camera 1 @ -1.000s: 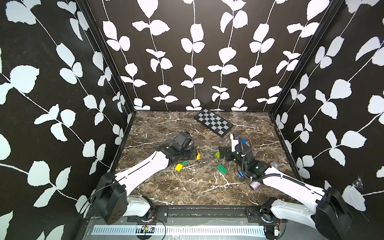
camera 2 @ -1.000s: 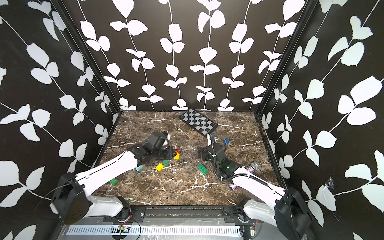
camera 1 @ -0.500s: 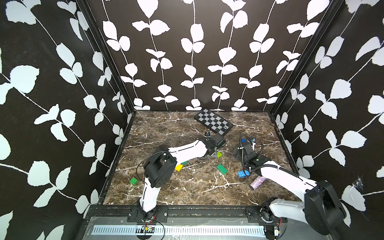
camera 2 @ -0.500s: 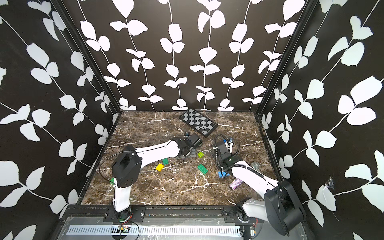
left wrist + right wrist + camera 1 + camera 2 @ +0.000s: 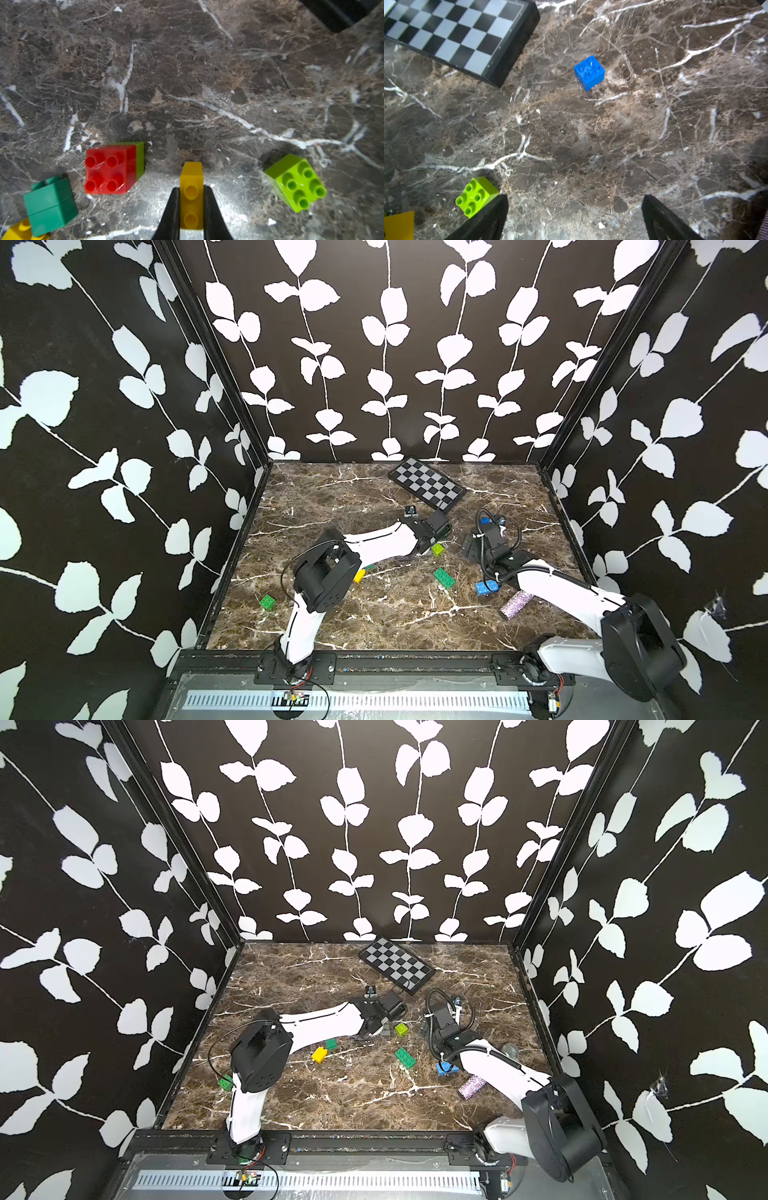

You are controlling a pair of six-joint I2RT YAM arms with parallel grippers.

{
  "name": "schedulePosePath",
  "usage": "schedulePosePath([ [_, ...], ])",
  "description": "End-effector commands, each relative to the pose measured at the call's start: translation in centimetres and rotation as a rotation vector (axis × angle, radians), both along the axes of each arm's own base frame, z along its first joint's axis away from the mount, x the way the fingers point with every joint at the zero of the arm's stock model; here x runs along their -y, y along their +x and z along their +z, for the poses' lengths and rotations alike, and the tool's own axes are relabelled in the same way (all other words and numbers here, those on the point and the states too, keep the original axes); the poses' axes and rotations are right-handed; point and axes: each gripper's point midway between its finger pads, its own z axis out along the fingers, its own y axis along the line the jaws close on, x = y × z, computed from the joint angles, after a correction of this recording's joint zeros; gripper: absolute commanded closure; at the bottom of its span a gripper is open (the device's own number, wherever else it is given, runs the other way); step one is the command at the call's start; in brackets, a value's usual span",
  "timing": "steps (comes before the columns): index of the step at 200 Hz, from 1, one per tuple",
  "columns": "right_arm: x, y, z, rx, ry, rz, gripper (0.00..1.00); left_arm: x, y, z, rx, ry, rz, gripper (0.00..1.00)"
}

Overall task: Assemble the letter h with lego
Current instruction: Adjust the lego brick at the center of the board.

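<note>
Near the counter's (image 5: pixel 374 614) middle, by the checkered board (image 5: pixel 428 483), the left gripper (image 5: pixel 191 188) has reached farther in, clamped on a yellow brick (image 5: pixel 191 178); the right gripper (image 5: pixel 575 197) stays spread wide near the lime brick (image 5: pixel 476 196).

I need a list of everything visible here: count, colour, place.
Yellow studded plastic bricks: 2, yellow, one in left gripper, one loose by left arm.
Red brick: 1, red, atop green one.
Lime brick: 1, lime, loose near left gripper.
Other green bricks: 3, green, long one mid-table, one near left edge, dark one beside loose yellow.
Blue bricks: 2, blue, one ahead of right gripper, one beside right arm.
Checkered board: 1, black-grey, table's back.
Glittery purple cylinder: 1, purple, beside right arm.
Marble table: 1, brown.
Left gripper: 1, black, shut on yellow brick.
Right gripper: 1, black, open.
</note>
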Motion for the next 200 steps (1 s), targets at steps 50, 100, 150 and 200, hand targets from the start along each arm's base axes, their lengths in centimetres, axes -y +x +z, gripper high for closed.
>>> schedulePosePath([
  [50,-0.8,1.0,1.1,0.030,0.028,0.005,0.00,0.7,0.0,-1.0,-0.024,0.039,-0.044,1.00],
  [100,-0.8,1.0,1.1,0.029,0.028,0.004,0.00,0.6,-0.1,-0.6,-0.026,0.058,-0.068,0.80],
  [150,-0.8,1.0,1.0,0.024,0.026,0.011,0.00,1.6,0.5,2.0,-0.002,0.048,-0.130,0.48],
  [200,-0.8,1.0,1.2,0.026,0.023,0.009,0.00,3.3,0.0,6.3,0.032,-0.005,-0.311,0.22],
])
